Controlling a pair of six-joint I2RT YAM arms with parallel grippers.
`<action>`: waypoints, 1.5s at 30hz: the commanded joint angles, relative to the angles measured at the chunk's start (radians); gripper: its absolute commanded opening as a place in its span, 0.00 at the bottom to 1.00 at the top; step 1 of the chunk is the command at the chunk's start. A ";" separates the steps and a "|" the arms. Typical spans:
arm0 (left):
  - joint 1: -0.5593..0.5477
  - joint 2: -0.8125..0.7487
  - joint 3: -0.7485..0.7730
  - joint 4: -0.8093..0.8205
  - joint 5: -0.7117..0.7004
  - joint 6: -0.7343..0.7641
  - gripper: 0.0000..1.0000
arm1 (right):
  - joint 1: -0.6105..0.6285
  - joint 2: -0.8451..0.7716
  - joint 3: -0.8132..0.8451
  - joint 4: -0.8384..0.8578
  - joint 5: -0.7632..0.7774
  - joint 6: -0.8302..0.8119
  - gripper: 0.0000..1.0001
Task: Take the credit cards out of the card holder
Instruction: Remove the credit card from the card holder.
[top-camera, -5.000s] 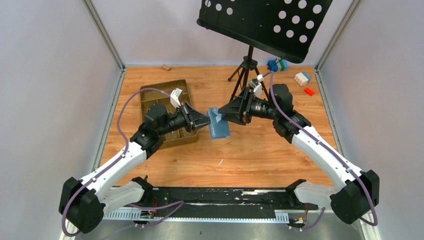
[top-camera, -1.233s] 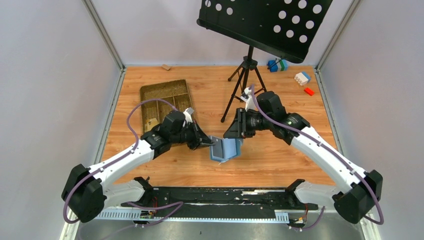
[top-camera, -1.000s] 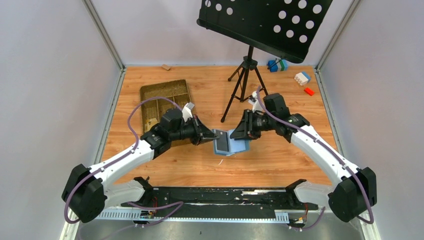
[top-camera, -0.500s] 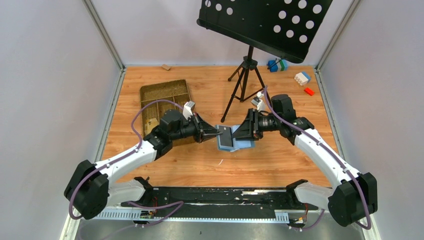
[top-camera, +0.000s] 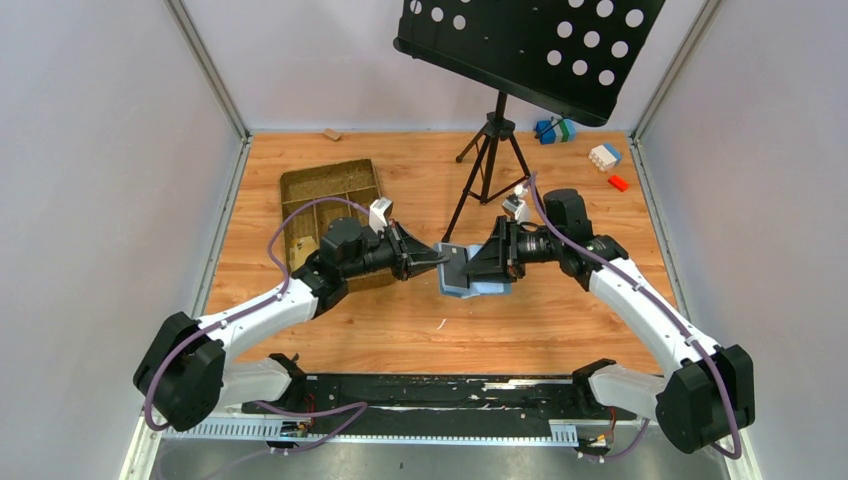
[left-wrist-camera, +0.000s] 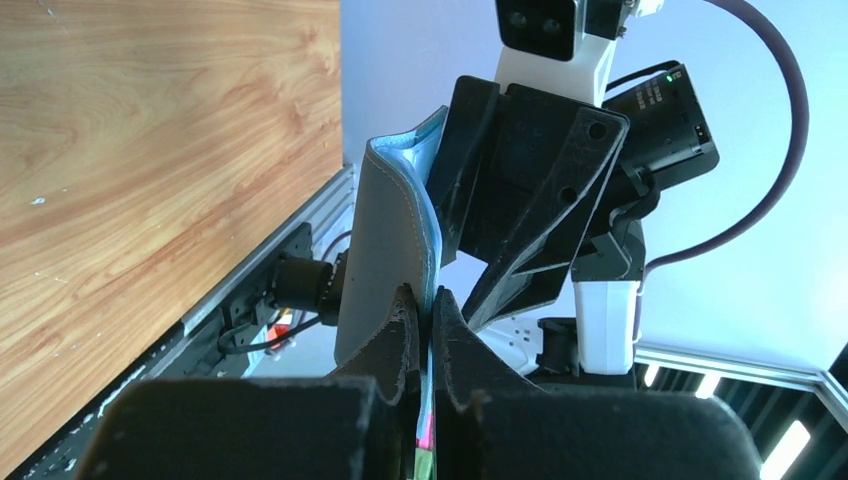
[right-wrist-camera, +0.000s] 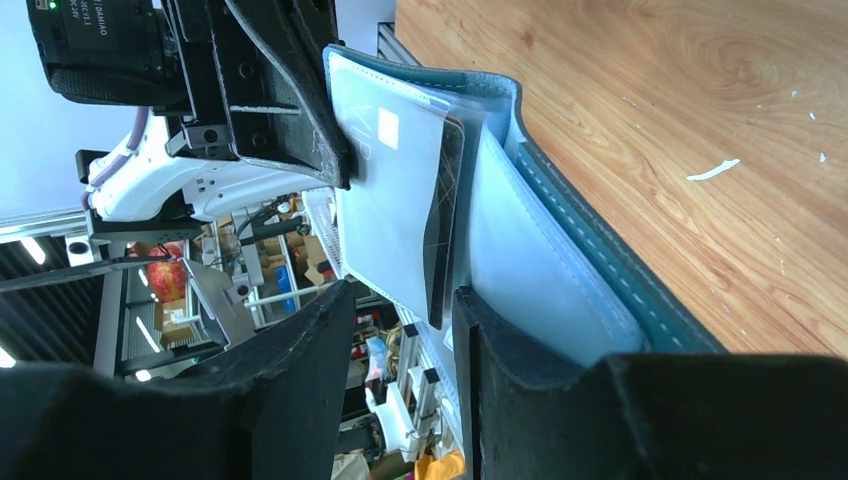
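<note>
Right now you have the card holder (top-camera: 482, 289) held up over the middle of the table (top-camera: 400, 330), between the two grippers, and it is spread open. In the right wrist view its blue outer cover (right-wrist-camera: 600, 250) runs along the right, and the lighter blue lining faces the camera. A black card (right-wrist-camera: 445, 200) sits edge-on in the fold, only a narrow strip of it showing. Beside it lies a pale grey face (right-wrist-camera: 385, 210) with a small white square; you cannot tell from here whether that is the second card or a sleeve.

Your left gripper (left-wrist-camera: 425, 310) is clamped tight on one leaf of the holder, its fingers (right-wrist-camera: 300, 100) pinching the far edge. Your right gripper (right-wrist-camera: 403, 298) has its jaws standing apart. The black card's near end reaches down into the gap, close to one finger, and neither pad is seen pressing on it.

Further out, the brown tray (top-camera: 330, 185) lies behind your left arm. The music stand (top-camera: 530, 40) rises behind the holder, and a few toy blocks (top-camera: 605, 155) sit at the far right corner
</note>
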 joint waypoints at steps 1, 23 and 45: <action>0.004 -0.011 0.031 0.193 0.027 -0.068 0.00 | -0.003 -0.007 -0.042 0.062 -0.003 0.068 0.43; 0.004 -0.019 -0.054 0.300 0.026 -0.111 0.00 | -0.045 -0.101 -0.220 0.656 -0.064 0.512 0.32; 0.000 -0.011 -0.049 0.332 0.028 -0.103 0.40 | -0.045 -0.052 -0.182 0.647 -0.046 0.511 0.00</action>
